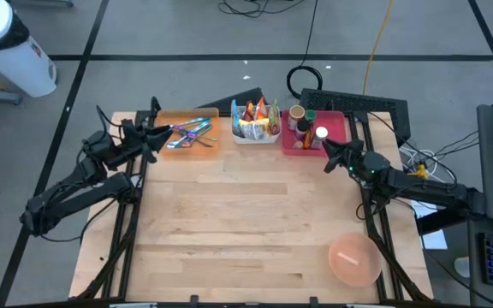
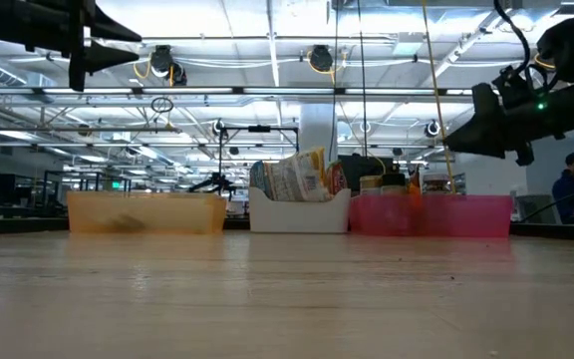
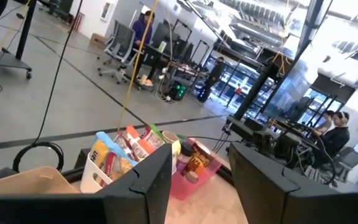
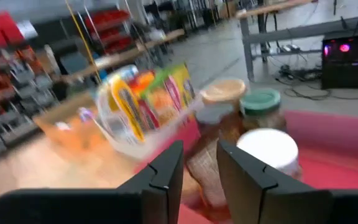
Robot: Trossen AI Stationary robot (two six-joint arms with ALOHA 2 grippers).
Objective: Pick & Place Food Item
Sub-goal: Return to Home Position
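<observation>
Bench (image 1: 246,222): middle and front are bare wood, open to passage from either side.

Back edge is blocked by a row of three: orange bin (image 1: 178,118) toward the back left corner, white bin (image 1: 257,139) in the middle, pink bin (image 1: 336,124) to the right. Only narrow gaps between them. Packs (image 1: 259,115) in the white bin stand above its rim.

Left gripper (image 1: 163,130) hangs by the orange bin's left end and right gripper (image 1: 325,152) by the pink bin's front wall. Both are raised, with free room beneath.

Pink bowl (image 1: 354,259) sits near the front right corner, well apart from the bins.
</observation>
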